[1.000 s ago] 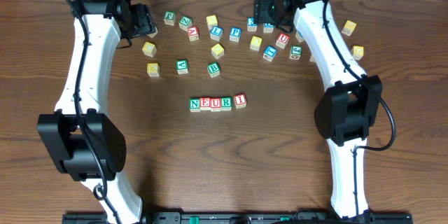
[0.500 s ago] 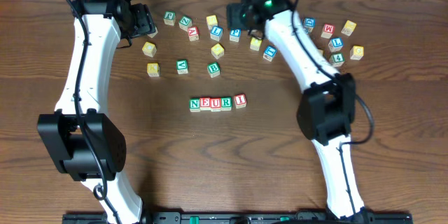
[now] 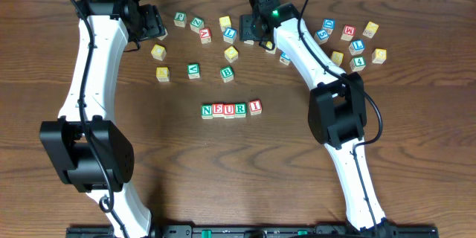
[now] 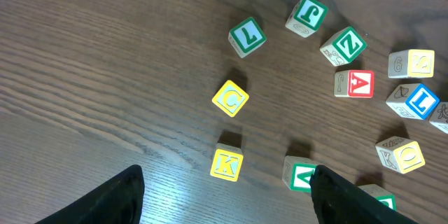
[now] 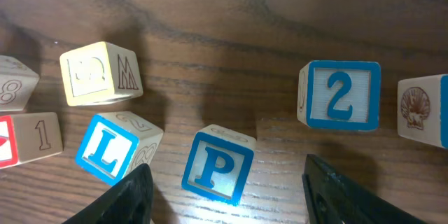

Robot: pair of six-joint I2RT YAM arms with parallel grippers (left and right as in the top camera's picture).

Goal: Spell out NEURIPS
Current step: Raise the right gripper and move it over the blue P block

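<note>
The right gripper (image 5: 225, 182) hung open and empty astride the blue P (image 5: 218, 164), seemingly to fetch it for the NEURI row (image 3: 230, 109) lying well apart, while the left gripper (image 4: 227, 185) hovered open, holding nothing.

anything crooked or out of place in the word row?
Mostly tidy. The first four blocks of the row sit flush in a line, but the red I block at its right end sits slightly farther back and looks a little turned. Nothing spilled or damaged.
</note>
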